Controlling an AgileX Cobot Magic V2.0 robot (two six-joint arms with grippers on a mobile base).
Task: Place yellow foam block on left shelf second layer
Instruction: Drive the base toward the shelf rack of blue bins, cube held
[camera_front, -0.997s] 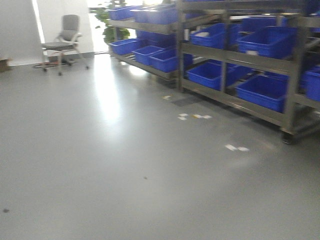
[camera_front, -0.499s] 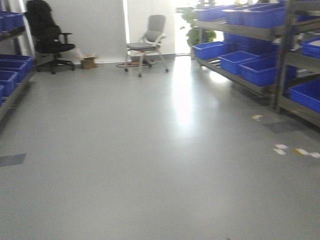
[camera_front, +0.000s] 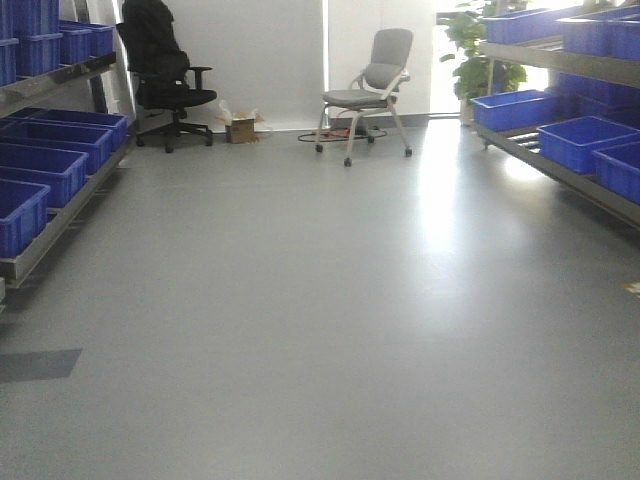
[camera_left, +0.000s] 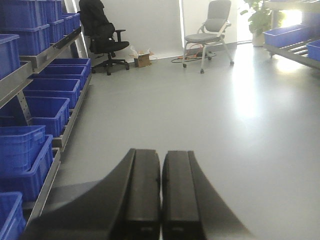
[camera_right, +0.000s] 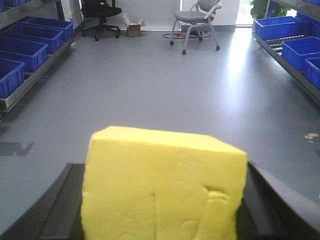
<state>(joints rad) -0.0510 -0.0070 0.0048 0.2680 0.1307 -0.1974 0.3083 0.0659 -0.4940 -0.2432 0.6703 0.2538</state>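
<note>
The front view has swung left: the right shelf (camera_front: 560, 172) has slid to the frame's edge, while the left shelf (camera_front: 22, 262) with its blue bins (camera_front: 45, 170) and a black chair (camera_front: 165, 70) have come into sight beside the grey chair (camera_front: 375, 85). The right gripper (camera_right: 167, 210) pinches the yellow foam block (camera_right: 165, 175) between its fingers, above open floor. The left gripper (camera_left: 161, 190) has its fingers pressed together, holding nothing.

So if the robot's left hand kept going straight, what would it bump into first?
Nothing close. The left gripper, shut, points along bare floor beside the blue bins. Far off it would probably reach the small cardboard box or the wall behind it, though depth is hard to judge.
</note>
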